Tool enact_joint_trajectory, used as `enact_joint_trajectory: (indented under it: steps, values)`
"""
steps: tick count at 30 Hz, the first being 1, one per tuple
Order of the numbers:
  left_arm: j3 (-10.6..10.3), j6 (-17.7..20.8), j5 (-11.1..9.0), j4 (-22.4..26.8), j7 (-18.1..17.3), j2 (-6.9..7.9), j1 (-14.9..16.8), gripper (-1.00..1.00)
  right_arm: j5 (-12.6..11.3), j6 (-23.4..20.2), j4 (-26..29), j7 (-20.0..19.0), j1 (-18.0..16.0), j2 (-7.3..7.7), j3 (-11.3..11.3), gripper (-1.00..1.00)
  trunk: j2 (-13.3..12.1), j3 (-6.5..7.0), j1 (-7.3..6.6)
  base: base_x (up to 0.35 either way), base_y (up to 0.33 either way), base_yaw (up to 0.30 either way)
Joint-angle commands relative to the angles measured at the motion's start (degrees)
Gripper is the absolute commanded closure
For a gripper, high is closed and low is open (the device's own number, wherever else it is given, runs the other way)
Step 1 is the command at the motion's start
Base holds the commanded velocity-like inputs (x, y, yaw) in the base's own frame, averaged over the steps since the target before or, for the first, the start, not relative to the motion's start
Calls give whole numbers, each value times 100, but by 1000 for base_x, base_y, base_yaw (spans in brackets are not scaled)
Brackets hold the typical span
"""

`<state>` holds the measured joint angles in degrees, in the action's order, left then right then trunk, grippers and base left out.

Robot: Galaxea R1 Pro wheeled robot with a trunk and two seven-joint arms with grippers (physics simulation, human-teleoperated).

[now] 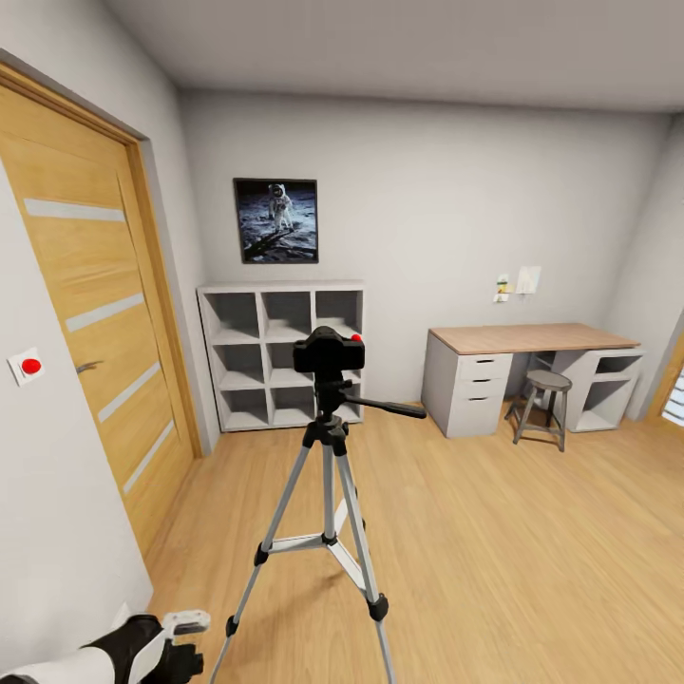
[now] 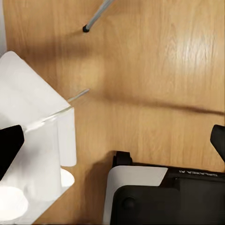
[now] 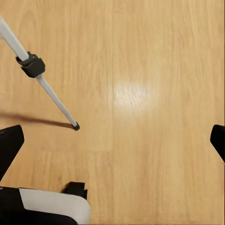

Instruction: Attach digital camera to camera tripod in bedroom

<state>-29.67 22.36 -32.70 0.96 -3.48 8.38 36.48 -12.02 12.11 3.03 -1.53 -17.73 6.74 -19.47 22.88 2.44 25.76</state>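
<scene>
The digital camera (image 1: 329, 353), black with a red button on top, sits on the head of the camera tripod (image 1: 328, 475) in the middle of the bedroom floor. The tripod's pan handle (image 1: 385, 407) points right. My left gripper (image 1: 176, 641) is low at the view's bottom left, left of the nearest tripod leg and well below the camera. In the left wrist view the left gripper (image 2: 112, 143) is open over bare floor, with a tripod foot (image 2: 86, 29) ahead. My right gripper (image 3: 112, 143) is also open, with a tripod leg (image 3: 42, 82) beside it.
A wooden door (image 1: 85, 313) fills the left wall. White cube shelves (image 1: 282, 354) stand behind the tripod, under a framed astronaut picture (image 1: 275, 219). A desk (image 1: 527, 339) and stool (image 1: 546, 404) stand at the back right. My base (image 2: 159, 197) shows below the wrists.
</scene>
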Motion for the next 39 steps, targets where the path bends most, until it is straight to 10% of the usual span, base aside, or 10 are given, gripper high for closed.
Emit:
enact_joint_trajectory:
  steps: [1,20,39]
  values:
    - [-46,29,-44,9,-9,6,-73,-100,-61,19,-85,135,-2,-45,-41,-100,4,-2,2,0,0,0]
    - [-47,47,-44,9,4,-2,-1006,-100,-64,2,-662,450,101,-182,-40,-100,4,-2,2,0,0,0]
    - [-47,84,-36,9,-6,-265,-1628,-100,-64,-42,-725,461,930,-189,-40,-100,4,-2,2,0,0,0]
